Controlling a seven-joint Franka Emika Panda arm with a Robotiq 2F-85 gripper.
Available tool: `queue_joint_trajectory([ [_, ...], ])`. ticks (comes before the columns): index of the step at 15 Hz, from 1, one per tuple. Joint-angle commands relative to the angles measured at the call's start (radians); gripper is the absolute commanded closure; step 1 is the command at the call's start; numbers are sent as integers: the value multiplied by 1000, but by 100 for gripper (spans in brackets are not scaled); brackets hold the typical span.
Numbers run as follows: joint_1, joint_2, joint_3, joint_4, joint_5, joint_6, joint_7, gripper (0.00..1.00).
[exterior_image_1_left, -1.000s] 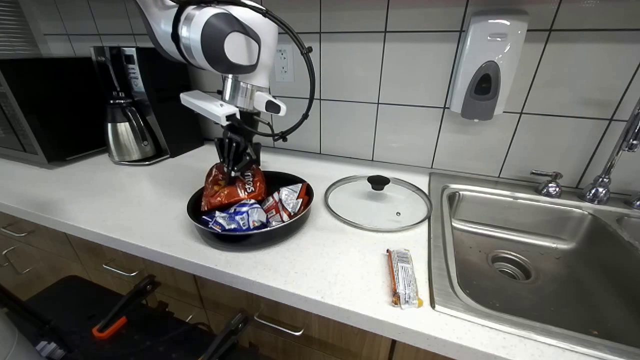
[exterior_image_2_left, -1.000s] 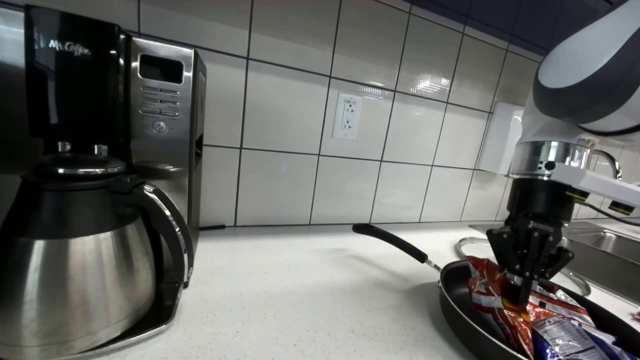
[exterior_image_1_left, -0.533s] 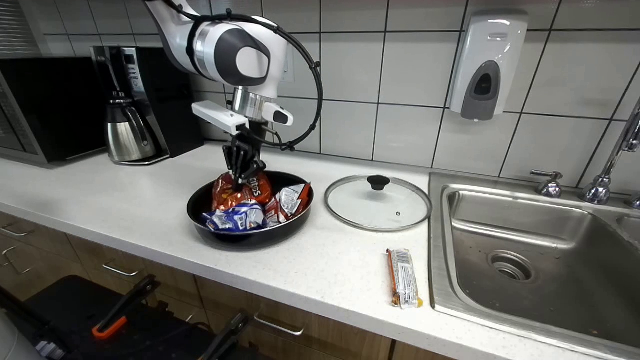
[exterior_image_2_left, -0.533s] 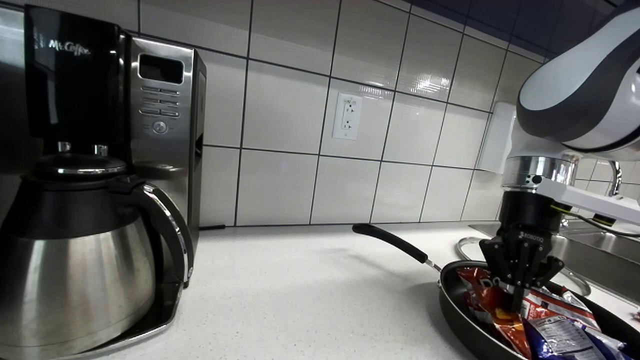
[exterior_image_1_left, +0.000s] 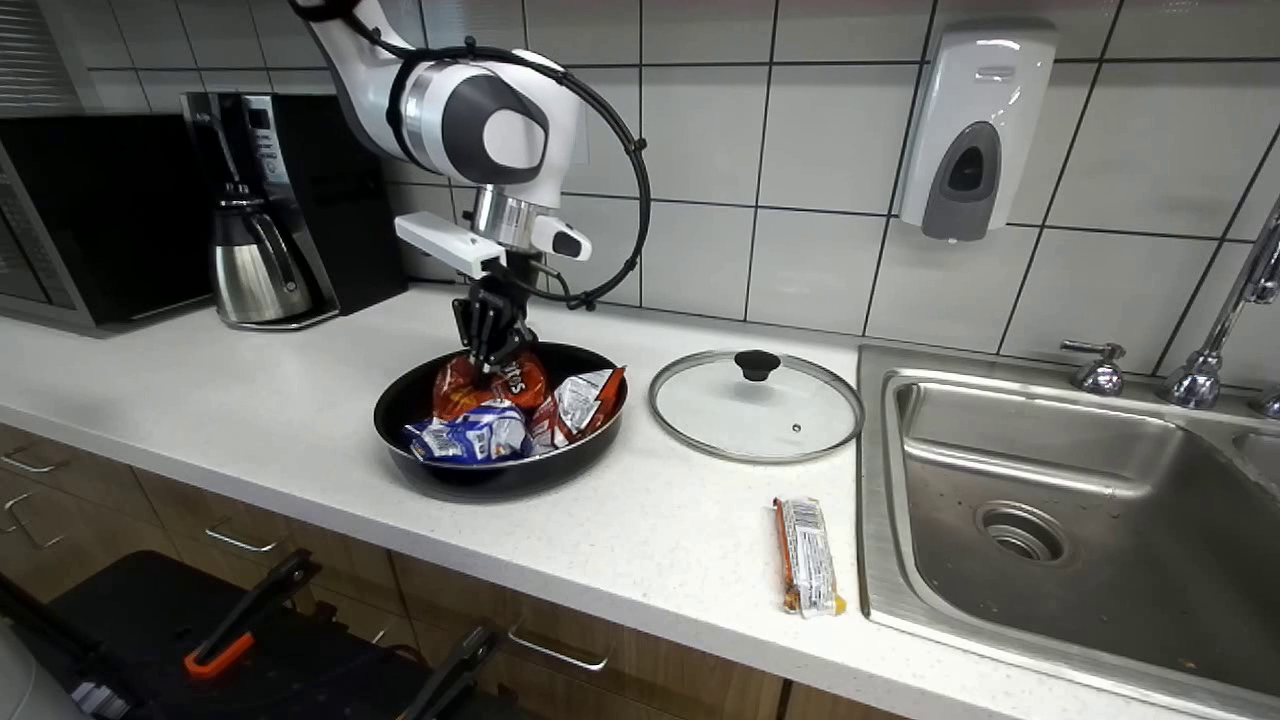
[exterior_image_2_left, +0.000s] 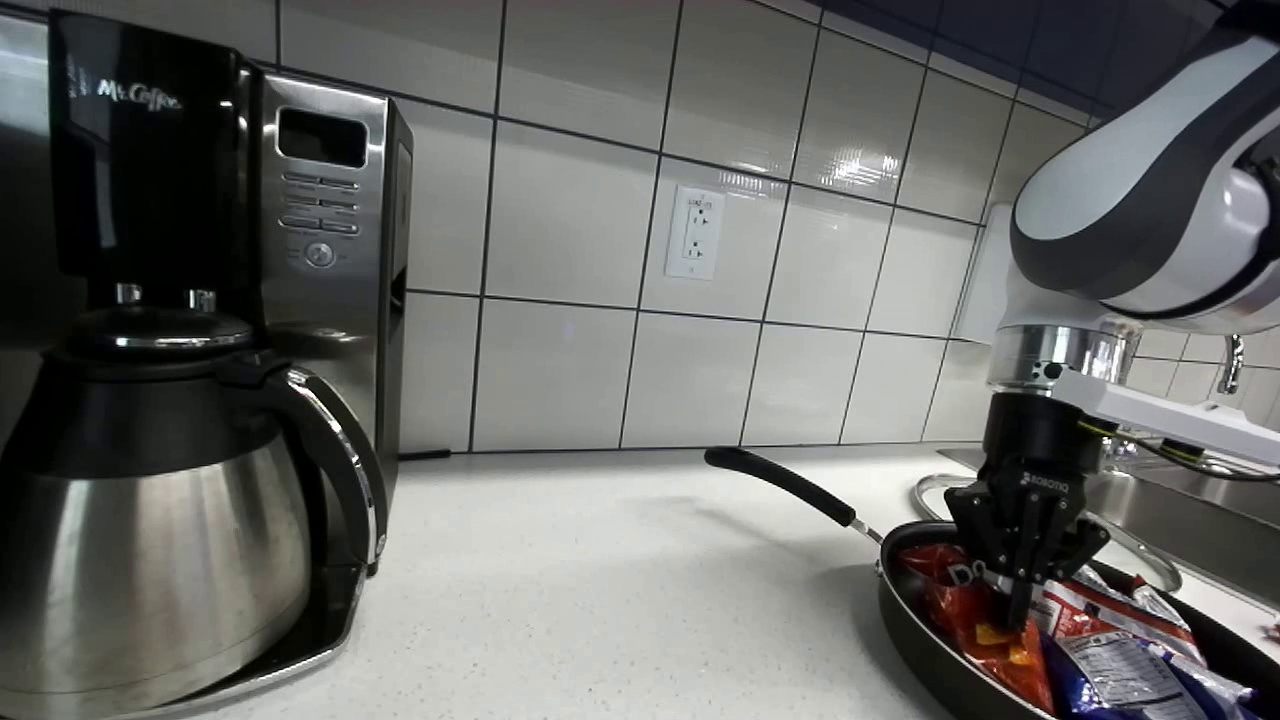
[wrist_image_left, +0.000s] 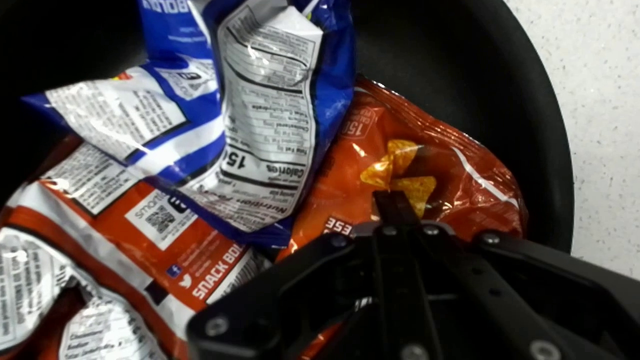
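My gripper (exterior_image_1_left: 484, 368) points down into a black frying pan (exterior_image_1_left: 470, 482), its fingertips on an orange Doritos bag (exterior_image_1_left: 456, 392). The wrist view shows the gripper (wrist_image_left: 395, 194) with both fingertips together and no visible fold of the orange bag (wrist_image_left: 465, 210) between them. They rest against its face beside the printed chips. Part of that bag is hidden beneath the gripper. A blue bag (wrist_image_left: 270, 110) lies beside it in the pan, partly over a red-and-white bag (wrist_image_left: 125, 210). In an exterior view the gripper (exterior_image_2_left: 1016, 622) meets the bag near the pan's far side.
The pan's handle (exterior_image_2_left: 780, 480) extends toward the tiled wall. A glass lid (exterior_image_1_left: 720, 415) lies right of the pan, with a wrapped bar (exterior_image_1_left: 806, 560) in front of it. Beyond is a steel sink (exterior_image_1_left: 885, 500). A coffee maker (exterior_image_1_left: 330, 210) and a microwave (exterior_image_1_left: 120, 210) stand at the left.
In the exterior view with the sink in full, my shut gripper has moved down and right. The orange bag has gone down with it, from above the rim to flatter inside the pan.
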Motion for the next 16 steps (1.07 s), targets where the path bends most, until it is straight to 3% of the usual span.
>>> queue_joint_trajectory([
  [1,-17,20,10,31,-10,-16,-15,87],
  [2,-16,18,10,30,-12,-17,-13,73],
  [12,-7,-69,10,0,-29,-10,8,1],
  [16,-10,-126,3,-24,-35,0,14,0],
])
